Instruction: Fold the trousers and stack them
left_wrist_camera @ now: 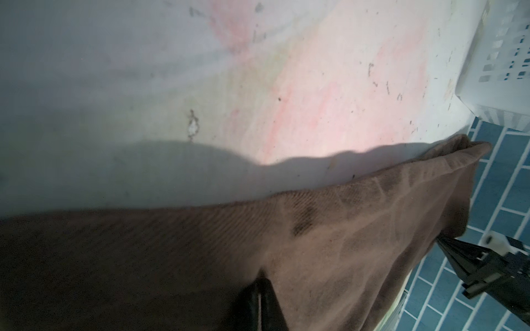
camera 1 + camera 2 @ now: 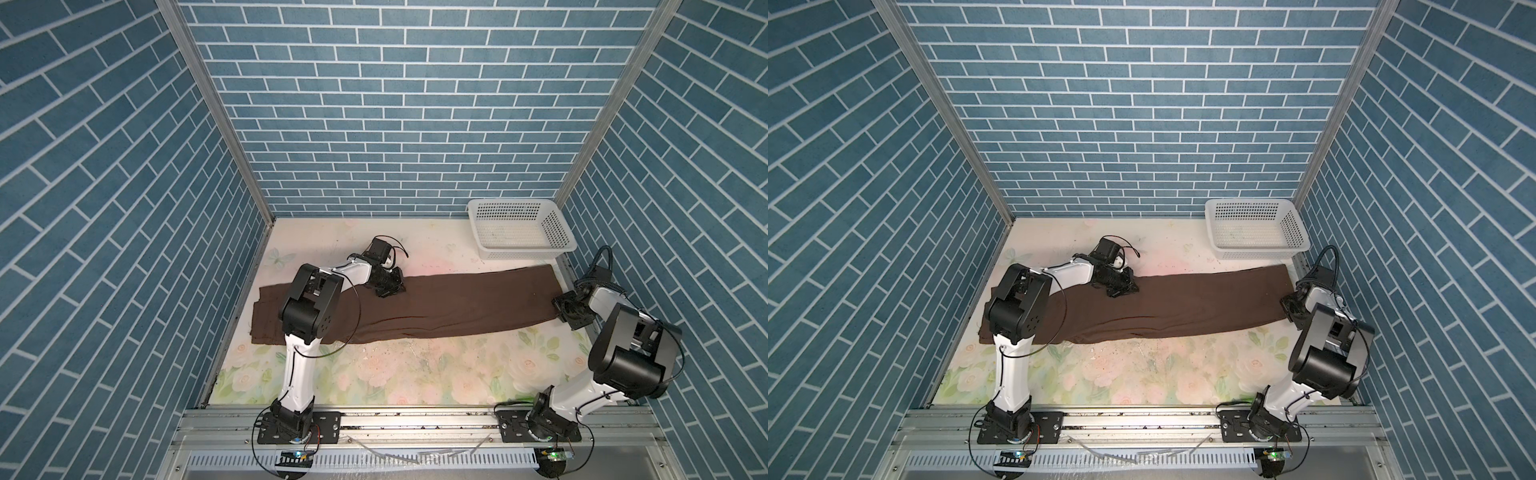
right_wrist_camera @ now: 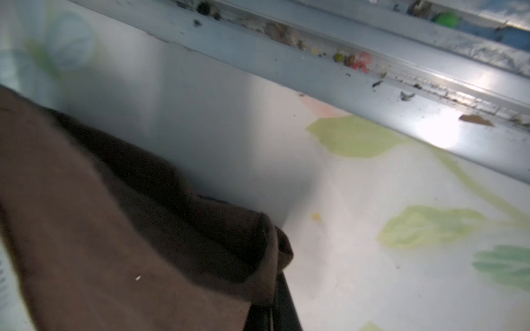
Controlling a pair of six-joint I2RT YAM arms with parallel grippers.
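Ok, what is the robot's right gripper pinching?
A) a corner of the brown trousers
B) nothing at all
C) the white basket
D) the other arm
A: in the right wrist view the right gripper is shut on a bunched corner of the brown trousers, while the white basket stands apart behind it.

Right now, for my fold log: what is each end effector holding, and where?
Only the right grips the trousers: left end effector holds nothing, its shut tips resting on the cloth near the far long edge, right end effector at the right end's near corner.
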